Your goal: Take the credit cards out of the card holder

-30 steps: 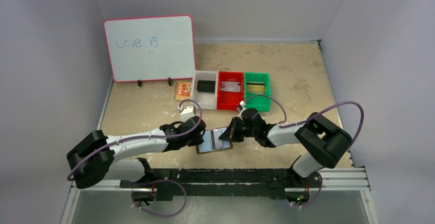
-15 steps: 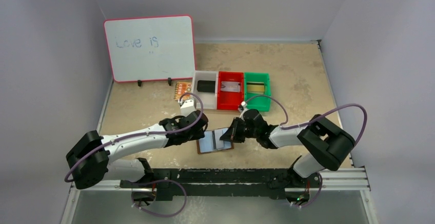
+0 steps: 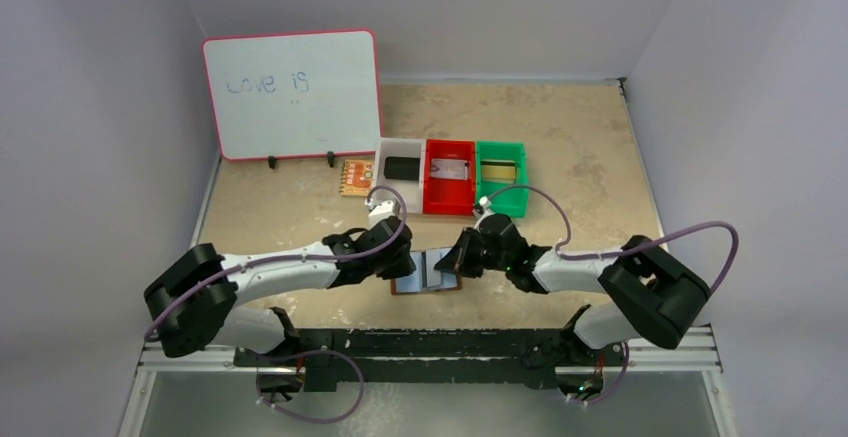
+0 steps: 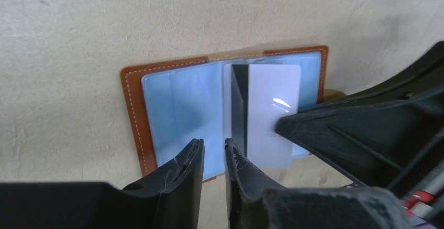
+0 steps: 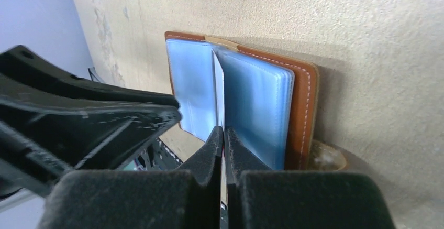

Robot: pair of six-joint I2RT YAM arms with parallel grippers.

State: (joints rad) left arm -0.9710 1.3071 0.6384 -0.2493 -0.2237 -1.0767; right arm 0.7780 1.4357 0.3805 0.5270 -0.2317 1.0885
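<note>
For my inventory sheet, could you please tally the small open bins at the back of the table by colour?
White bin: 1
Red bin: 1
Green bin: 1
Total: 3

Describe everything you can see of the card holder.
The card holder is brown leather with pale stitching, lying open and flat on the table, pale blue pockets up. Its closing tab sticks out from under one edge. A white card with a dark stripe stands up near the spine, pinched by the shut right gripper. The left gripper, slightly open, hovers at the other half; contact is unclear.
</note>
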